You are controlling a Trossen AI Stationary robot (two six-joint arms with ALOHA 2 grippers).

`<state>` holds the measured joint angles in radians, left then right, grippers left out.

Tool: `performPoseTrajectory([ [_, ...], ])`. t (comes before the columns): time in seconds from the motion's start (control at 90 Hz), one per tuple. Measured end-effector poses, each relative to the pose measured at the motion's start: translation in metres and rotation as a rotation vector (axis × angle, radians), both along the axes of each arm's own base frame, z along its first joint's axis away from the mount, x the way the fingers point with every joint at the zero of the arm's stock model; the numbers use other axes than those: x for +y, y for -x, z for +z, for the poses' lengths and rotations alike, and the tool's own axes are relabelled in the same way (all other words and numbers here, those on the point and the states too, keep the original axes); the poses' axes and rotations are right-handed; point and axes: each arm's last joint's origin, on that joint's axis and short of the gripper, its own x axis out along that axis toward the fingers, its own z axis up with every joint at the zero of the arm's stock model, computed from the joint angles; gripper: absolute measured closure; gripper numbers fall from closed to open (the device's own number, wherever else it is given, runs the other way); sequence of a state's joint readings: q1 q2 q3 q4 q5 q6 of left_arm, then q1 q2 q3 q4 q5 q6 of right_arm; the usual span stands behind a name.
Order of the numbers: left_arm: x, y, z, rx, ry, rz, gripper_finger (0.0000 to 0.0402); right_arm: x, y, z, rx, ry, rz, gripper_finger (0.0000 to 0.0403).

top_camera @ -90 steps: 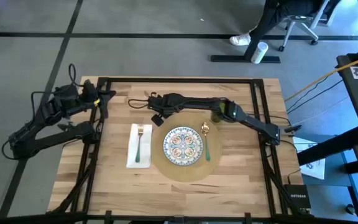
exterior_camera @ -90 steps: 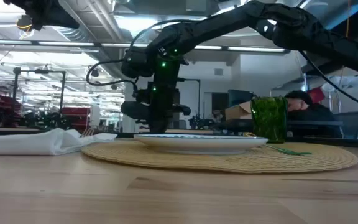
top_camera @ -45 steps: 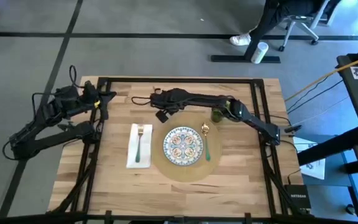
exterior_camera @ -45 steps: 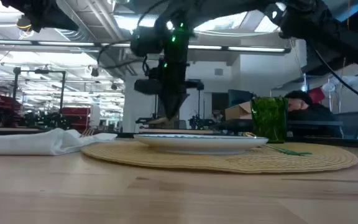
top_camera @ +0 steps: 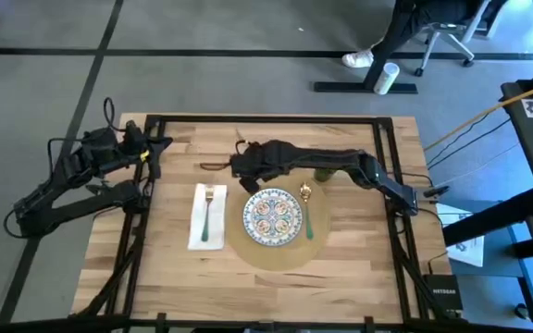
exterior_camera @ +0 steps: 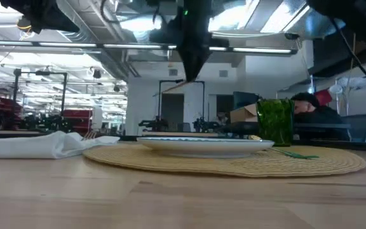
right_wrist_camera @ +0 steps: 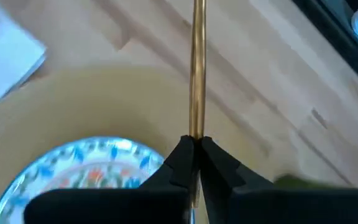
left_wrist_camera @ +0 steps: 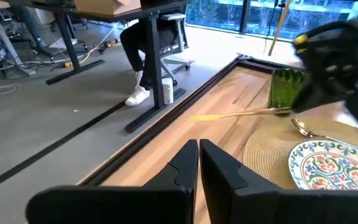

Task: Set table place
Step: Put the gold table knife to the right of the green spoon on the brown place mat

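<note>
The round tan place mat lies on the wooden table and bears a patterned plate and a green-handled gold spoon. A green glass stands at the mat's far edge. A fork lies on a white napkin to the left of the mat. My right gripper hovers beyond the plate's far left, shut on a slim gold utensil. My left gripper rests shut at the table's left edge, holding nothing. My right gripper pinches one end of the gold utensil between its two fingertips. The fingers slant down from the table's right side. The utensil sticks out past them mainly toward the table's far edge, about level and lifted clear of the table.
A black metal frame edges the table. The left arm folds beside the table's left edge. Bare wood lies at the near side and the right side of the mat. A seated person shows beyond the far edge.
My right gripper has risen from table height beyond the plate, taking the gold utensil up with it. The utensil, which lay on the wood, now hangs clear of the table and has shifted slightly toward the right and near edges.
</note>
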<state>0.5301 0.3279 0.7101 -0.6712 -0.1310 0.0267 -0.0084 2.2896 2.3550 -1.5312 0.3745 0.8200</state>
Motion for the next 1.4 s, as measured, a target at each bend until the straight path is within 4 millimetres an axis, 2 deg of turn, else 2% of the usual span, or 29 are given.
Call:
performPoseTrajectory([
  [0.2, 0.000, 0.000, 0.000, -0.003, 0.002, 0.001, 0.0402, 0.033, 0.013, 0.017, -0.034, -0.012, -0.021, 0.0403],
  [0.467, 0.001, -0.002, -0.004, 0.003, 0.003, 0.000, 0.0402, 0.059, 0.024, 0.028, -0.103, -0.037, -0.086, 0.0403],
  [0.556, 0.002, -0.004, -0.011, 0.020, 0.007, -0.002, 0.0402, 0.063, 0.027, 0.022, -0.084, -0.046, -0.118, 0.0403],
  [0.756, 0.002, -0.004, -0.012, 0.011, 0.002, -0.002, 0.0402, 0.073, 0.036, 0.003, -0.016, -0.080, -0.179, 0.0403],
  [1.167, -0.003, 0.004, -0.008, -0.035, -0.048, -0.039, 0.0402, 0.109, 0.090, -0.006, -0.002, -0.097, -0.402, 0.0403],
  [1.4, -0.003, 0.004, -0.008, -0.034, -0.048, -0.039, 0.0402, 0.125, 0.098, -0.027, -0.001, -0.167, -0.449, 0.0403],
])
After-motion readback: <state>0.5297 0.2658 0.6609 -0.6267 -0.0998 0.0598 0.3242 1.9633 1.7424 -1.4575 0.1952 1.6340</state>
